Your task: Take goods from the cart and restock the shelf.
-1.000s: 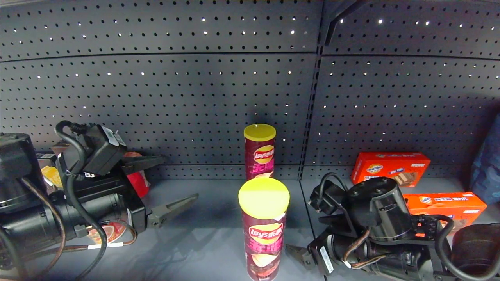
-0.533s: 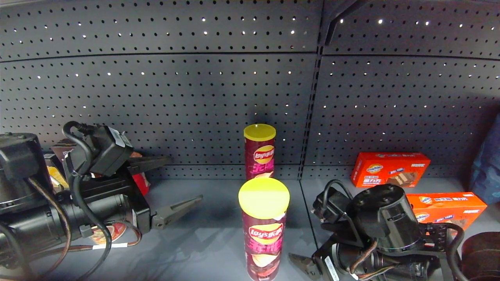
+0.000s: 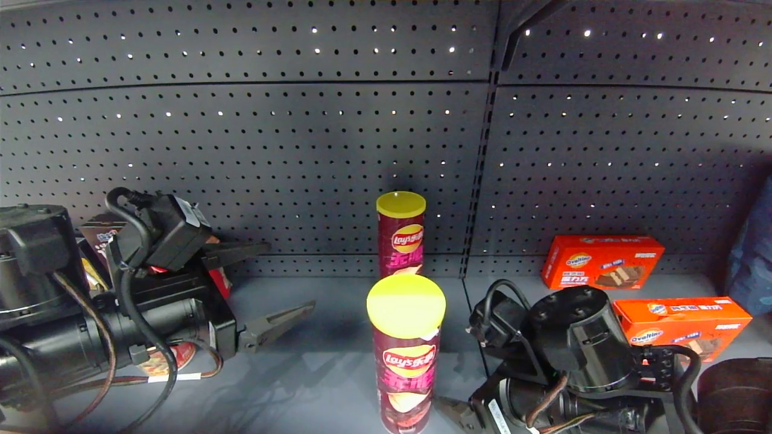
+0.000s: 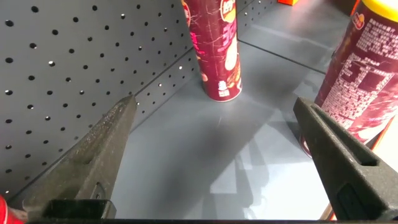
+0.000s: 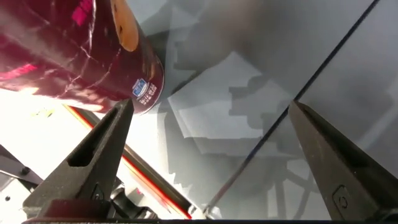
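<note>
- Chip can is standing upright near the front edge of the shelf, with a second can standing directly behind it, close to the pegboard wall
- I'm judging it to be light and stiff, a thin-walled tube that is likely going to dent under a hard squeeze
- Being tall and narrow, it is probably going to topple if nudged near the top
- The glossy wrap is looking slippery, so I'd be gripping across the middle of the body (not the yellow lid, which might pop off)
- Left gripper is hovering to the can's left, fingers spread wide and holding nothing
- Right gripper is lying low just beside the can's base, jaws likewise gaping and empty
- Orange boxes are sitting further right, well apart from the cans
</note>
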